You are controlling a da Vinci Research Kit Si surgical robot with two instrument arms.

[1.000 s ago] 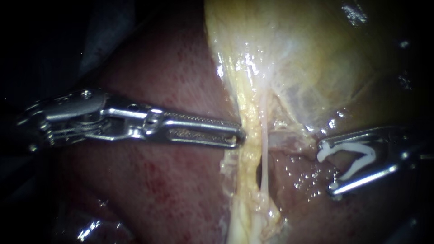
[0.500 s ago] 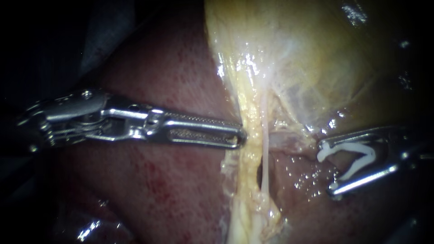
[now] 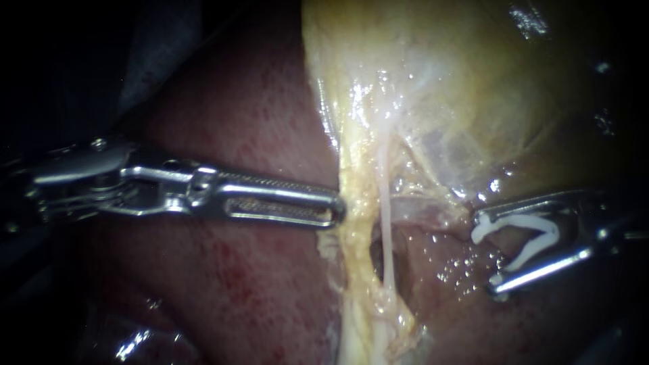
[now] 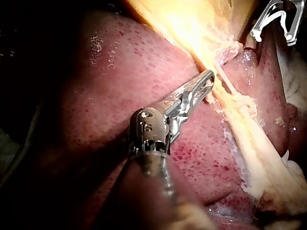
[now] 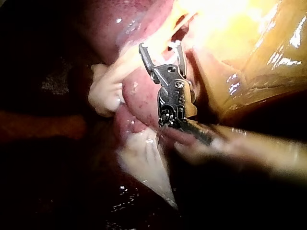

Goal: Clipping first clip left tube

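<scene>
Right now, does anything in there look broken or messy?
Nothing stands out. The white clip sits neatly between the right instrument's jaws, clear of the pale tube, and the left instrument rests against the yellow tissue. No tear or spill shows.

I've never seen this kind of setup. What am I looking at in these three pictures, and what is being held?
A surgical robot works on a pig's liver and yellowish gallbladder. One picture is the endoscope's close view; the others come from cameras on each arm. The left instrument has its end effector resting against a yellowish strand beside a thin pale tube. The right instrument holds an open white clip in its end effector, apart from both.
</scene>
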